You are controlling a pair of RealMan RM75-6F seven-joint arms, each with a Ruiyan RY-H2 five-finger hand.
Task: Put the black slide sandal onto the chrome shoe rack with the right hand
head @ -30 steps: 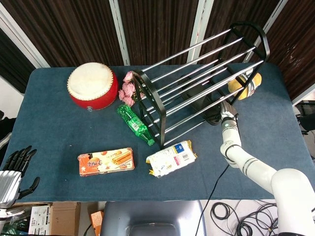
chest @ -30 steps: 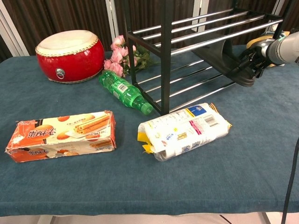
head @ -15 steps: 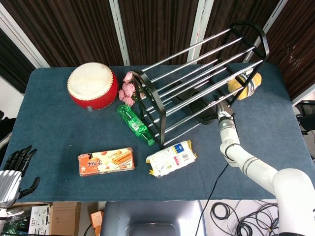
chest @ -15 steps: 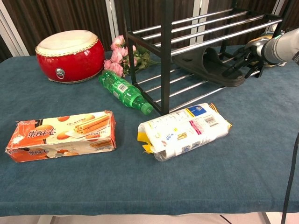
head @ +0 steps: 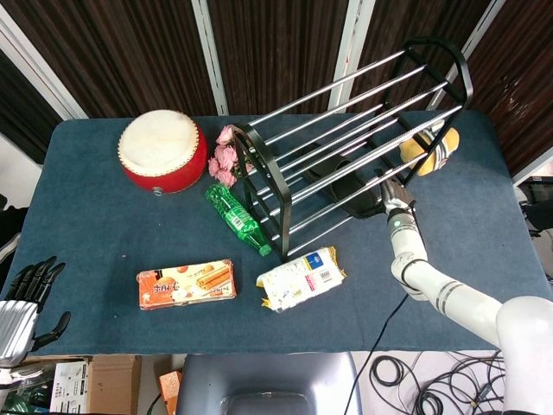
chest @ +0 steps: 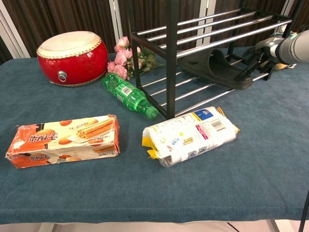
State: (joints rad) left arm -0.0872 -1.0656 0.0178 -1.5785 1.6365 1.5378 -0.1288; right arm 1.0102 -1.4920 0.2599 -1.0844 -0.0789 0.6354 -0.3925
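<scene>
The black slide sandal [chest: 212,70] lies on the lower rods of the chrome shoe rack [chest: 222,26], its toe pointing left. From above, the sandal [head: 344,177] shows through the rods of the rack [head: 346,130]. My right hand [chest: 255,57] hovers at the sandal's right end with its fingers spread, one fingertip close against the sole; I see no grip on it. In the head view the right hand [head: 390,197] is at the rack's near right corner. My left hand [head: 22,303] hangs off the table's front left corner, fingers apart and empty.
A red drum [head: 162,151], pink flowers [head: 225,160] and a green bottle [head: 238,220] lie left of the rack. An orange biscuit box [head: 186,285] and a white packet [head: 301,278] sit near the front edge. A yellow object [head: 429,149] is behind the rack's right end.
The sandal went from a tilted hold in my right hand down onto the lower rods. Since half a second ago it has stayed put while my right hand drew slightly back to the right.
</scene>
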